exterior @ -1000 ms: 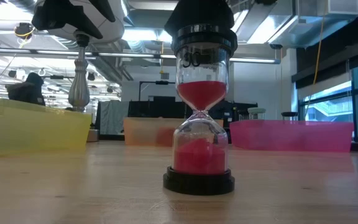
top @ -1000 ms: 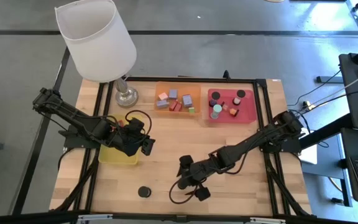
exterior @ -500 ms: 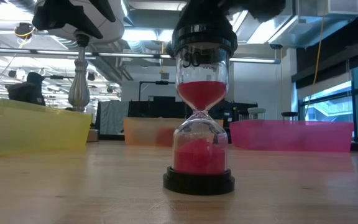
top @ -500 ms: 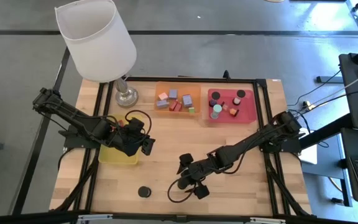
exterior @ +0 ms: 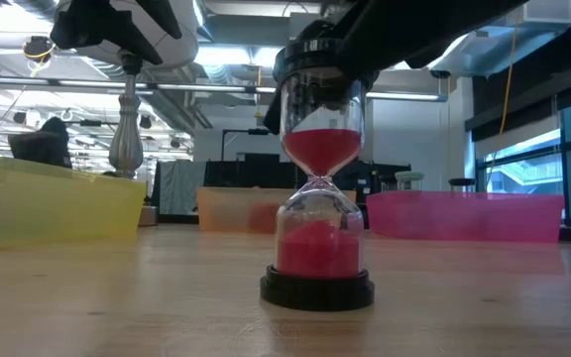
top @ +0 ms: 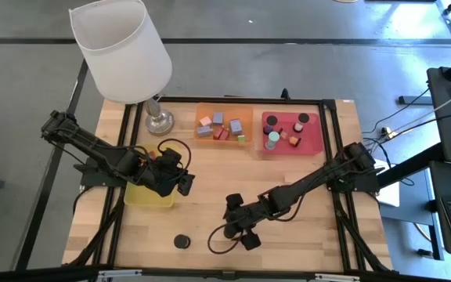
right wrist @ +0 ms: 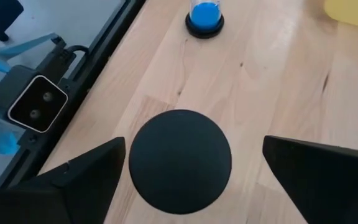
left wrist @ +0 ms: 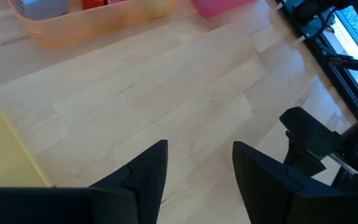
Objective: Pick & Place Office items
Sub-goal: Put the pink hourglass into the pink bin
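A red-sand hourglass (exterior: 317,198) with black caps stands upright on its base near the table's near edge. Its round black top (right wrist: 180,160) lies between the wide-open fingers of my right gripper (right wrist: 185,177), which hovers over it (top: 239,233) with a clear gap on one side only. A second hourglass, with blue sand (right wrist: 204,15), stands farther left (top: 182,242). Small lavender, red and teal blocks and black discs lie in the orange tray (top: 248,114) and the red tray (top: 313,141). My left gripper (top: 185,185) is open in the air beside the yellow tray (top: 149,196).
A white-shaded lamp (top: 124,55) stands on its metal base (top: 159,121) at the far left corner. The low camera's housing (right wrist: 36,99) sits at the near edge beside the black frame rail. Bare wood lies between the trays and the hourglasses.
My right gripper has shifted a little toward the table's left and far side above the red hourglass. In the low view its dark body now reaches in from the right over the top cap. The hourglass has stayed in place.
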`<action>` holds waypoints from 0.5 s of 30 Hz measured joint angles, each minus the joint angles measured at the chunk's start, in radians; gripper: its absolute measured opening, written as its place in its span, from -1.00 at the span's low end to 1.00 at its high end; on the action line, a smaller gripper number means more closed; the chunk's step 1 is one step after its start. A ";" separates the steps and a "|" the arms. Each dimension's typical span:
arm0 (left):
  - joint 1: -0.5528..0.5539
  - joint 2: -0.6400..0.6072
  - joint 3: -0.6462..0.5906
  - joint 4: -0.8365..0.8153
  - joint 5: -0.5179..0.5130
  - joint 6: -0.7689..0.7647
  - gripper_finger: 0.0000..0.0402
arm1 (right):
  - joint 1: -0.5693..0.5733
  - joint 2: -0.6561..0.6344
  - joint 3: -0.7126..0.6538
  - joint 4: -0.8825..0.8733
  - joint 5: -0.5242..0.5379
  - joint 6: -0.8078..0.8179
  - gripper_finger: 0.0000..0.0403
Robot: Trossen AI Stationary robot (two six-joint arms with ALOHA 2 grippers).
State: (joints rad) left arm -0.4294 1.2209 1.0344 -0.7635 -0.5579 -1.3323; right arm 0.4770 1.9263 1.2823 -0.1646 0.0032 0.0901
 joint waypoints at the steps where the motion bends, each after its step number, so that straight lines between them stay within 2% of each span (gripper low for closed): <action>1: 0.000 0.000 0.000 0.000 0.000 0.001 -0.12 | 0.000 0.000 0.000 0.000 0.000 0.002 0.84; 5: 0.000 0.000 0.000 0.000 0.000 0.004 -0.12 | 0.000 0.000 0.000 0.000 0.005 0.000 0.59; 11: 0.000 0.000 0.000 -0.001 0.000 0.010 -0.12 | 0.000 0.000 0.000 0.000 0.004 -0.001 0.08; 15: 0.000 0.000 0.000 -0.004 0.000 0.011 -0.12 | 0.000 0.000 0.000 -0.001 0.004 0.007 0.07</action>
State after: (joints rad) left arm -0.4294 1.2209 1.0344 -0.7673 -0.5579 -1.3217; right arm 0.4767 1.9259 1.2823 -0.1657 0.0074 0.0975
